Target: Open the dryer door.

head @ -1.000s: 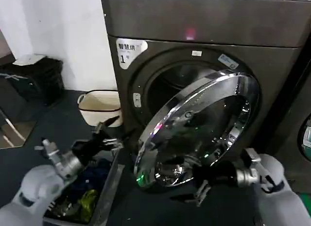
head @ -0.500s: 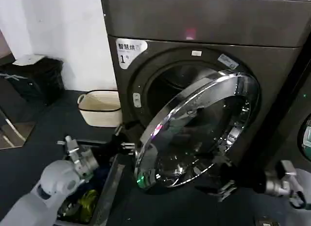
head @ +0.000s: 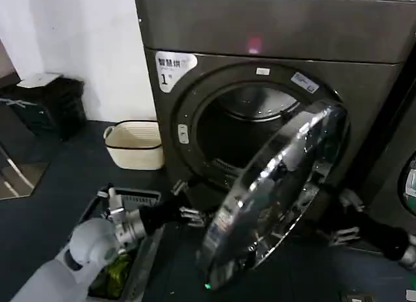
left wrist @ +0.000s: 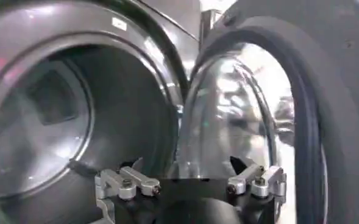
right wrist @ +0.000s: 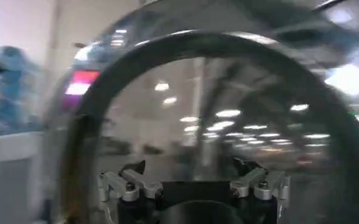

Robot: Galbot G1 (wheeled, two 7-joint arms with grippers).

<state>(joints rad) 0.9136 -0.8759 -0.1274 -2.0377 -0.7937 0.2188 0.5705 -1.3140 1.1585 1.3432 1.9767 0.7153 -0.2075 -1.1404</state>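
Swung wider than a half-second ago, dryer door (head: 276,198) at lower right of dryer (head: 273,75); left gripper (head: 188,208) spread empty at its edge; right gripper (head: 343,217) open, lower right.

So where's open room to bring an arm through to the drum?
Free: the drum hole between the dryer front and the swung-out dryer door. Bare floor lies left of the basket. Crowded: left gripper at the door's lower edge, right gripper behind it.
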